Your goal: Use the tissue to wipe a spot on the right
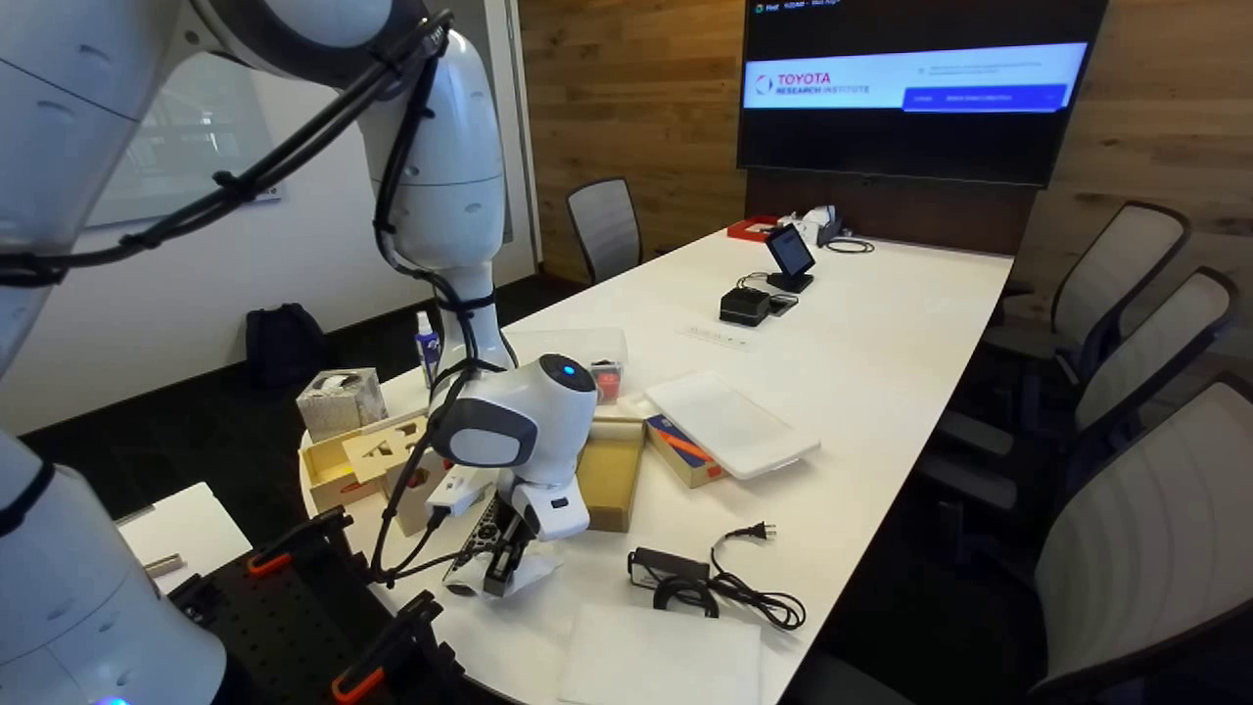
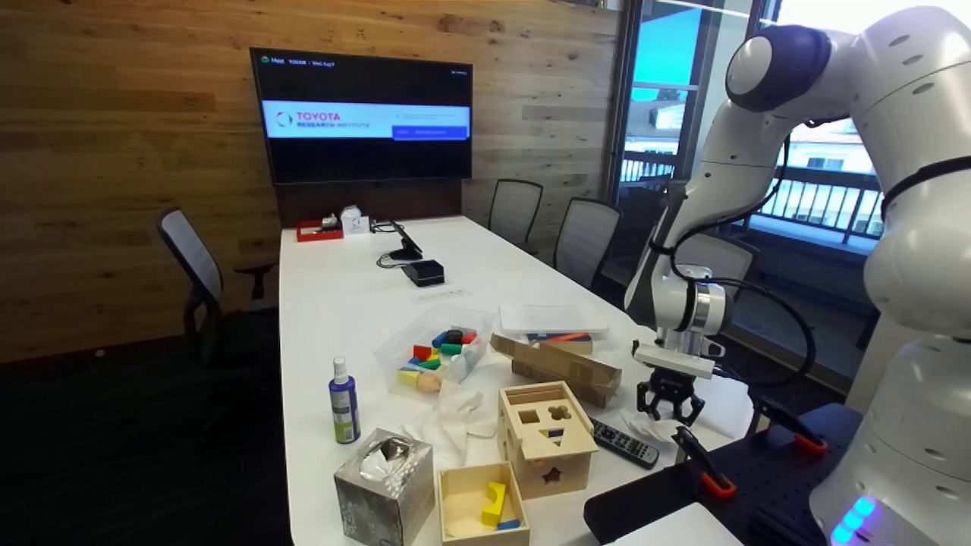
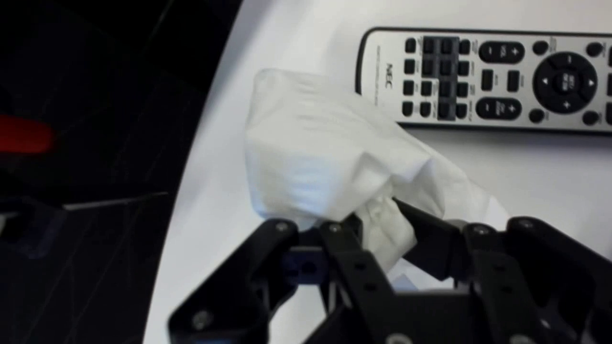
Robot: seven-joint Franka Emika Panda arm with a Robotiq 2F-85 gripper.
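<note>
1. In the wrist view, a bunched fold of the tissue [image 3: 334,143] is seen between the fingers of the gripper [image 3: 377,211]; it is pinched, not merely straddled. Paper is spread past the fingertips, presumably so that the table [image 3: 215,191] is met softly. The remote control [image 3: 478,79] is placed just beside, so strokes should probably be aimed elsewhere.
2. In an exterior view, the arm [image 1: 558,421] is bent so that the gripper is pointed down, as wiping requires.
3. In an exterior view, the tissue box [image 2: 372,500] and spray bottle [image 2: 344,409] are stood close together, likely as supplies; no spot can be discerned.
</note>
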